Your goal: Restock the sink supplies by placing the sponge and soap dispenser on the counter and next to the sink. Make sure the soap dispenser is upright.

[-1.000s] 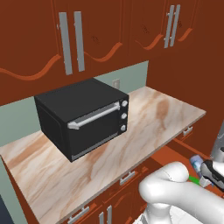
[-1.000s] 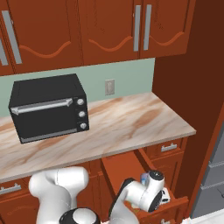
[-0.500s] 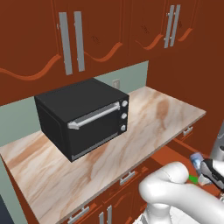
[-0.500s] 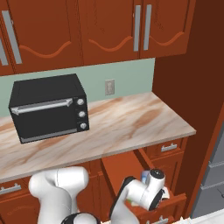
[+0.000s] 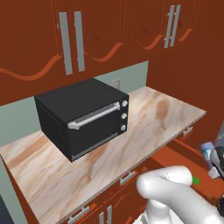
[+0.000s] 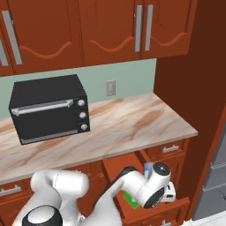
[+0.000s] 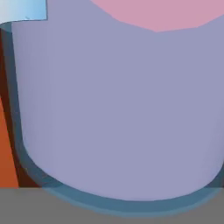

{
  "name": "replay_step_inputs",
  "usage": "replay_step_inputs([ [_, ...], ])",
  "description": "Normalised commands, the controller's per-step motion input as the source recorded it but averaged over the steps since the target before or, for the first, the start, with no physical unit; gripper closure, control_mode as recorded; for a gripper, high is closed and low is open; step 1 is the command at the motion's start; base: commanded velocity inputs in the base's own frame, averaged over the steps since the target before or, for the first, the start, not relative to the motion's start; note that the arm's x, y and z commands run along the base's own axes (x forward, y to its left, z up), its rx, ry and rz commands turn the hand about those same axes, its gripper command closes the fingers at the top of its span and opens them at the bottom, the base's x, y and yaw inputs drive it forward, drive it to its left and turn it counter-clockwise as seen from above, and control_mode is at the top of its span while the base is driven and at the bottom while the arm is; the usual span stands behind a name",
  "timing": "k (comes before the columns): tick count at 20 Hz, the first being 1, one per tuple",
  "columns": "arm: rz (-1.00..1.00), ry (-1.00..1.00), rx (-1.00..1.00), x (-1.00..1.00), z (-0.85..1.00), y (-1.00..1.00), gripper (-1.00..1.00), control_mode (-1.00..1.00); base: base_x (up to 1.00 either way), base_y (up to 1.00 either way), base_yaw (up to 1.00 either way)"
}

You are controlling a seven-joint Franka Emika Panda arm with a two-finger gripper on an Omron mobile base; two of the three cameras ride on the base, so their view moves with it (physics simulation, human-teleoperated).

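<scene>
My gripper point(image 6: 168, 193) reaches down into an open drawer point(image 6: 155, 214) under the right end of the counter point(image 6: 132, 124). The soap dispenser point(image 7: 118, 109) looms pale lavender right against the hand camera, between the fingers and hiding them. Its blue top point(image 5: 206, 151) peeks out beside my hand, and a sliver of the soap dispenser point(image 6: 148, 167) shows behind my wrist. The green sponge point(image 5: 195, 180) lies in the same drawer, and the sponge point(image 6: 130, 199) peeks out below my forearm. The sink is out of view.
A black toaster oven point(image 5: 83, 116) stands on the counter point(image 5: 148, 127) at the back left, also seen as the oven point(image 6: 48, 108). Reddish wall cabinets hang above. A tall brown panel point(image 6: 198, 88) closes the counter's right end.
My hand has risen slightly with the bottle. The oven, counter and sponge have not moved.
</scene>
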Motion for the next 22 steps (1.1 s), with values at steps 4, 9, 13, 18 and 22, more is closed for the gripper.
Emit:
replay_step_inputs([
  [4, 0.0, -0.11, 0.0, -0.73, 1.0, 0.0, 1.0, -1.0, 0.0, 0.0, 0.0],
  [9, 0.0, -0.06, 0.0, -0.55, 1.0, 0.0, 1.0, -1.0, 0.0, 0.0, 0.0],
  [13, -0.01, 0.0, 0.0, -0.14, 1.0, -0.01, 1.0, -1.0, 0.0, 0.0, 0.0],
  [18, -0.01, 0.04, 0.0, 0.0, 1.0, -0.08, 1.0, -1.0, 0.0, 0.0, 0.0],
  [22, 0.0, 0.13, 0.0, 0.01, 0.98, -0.09, 1.0, -1.0, 0.0, 0.0, 0.0],
])
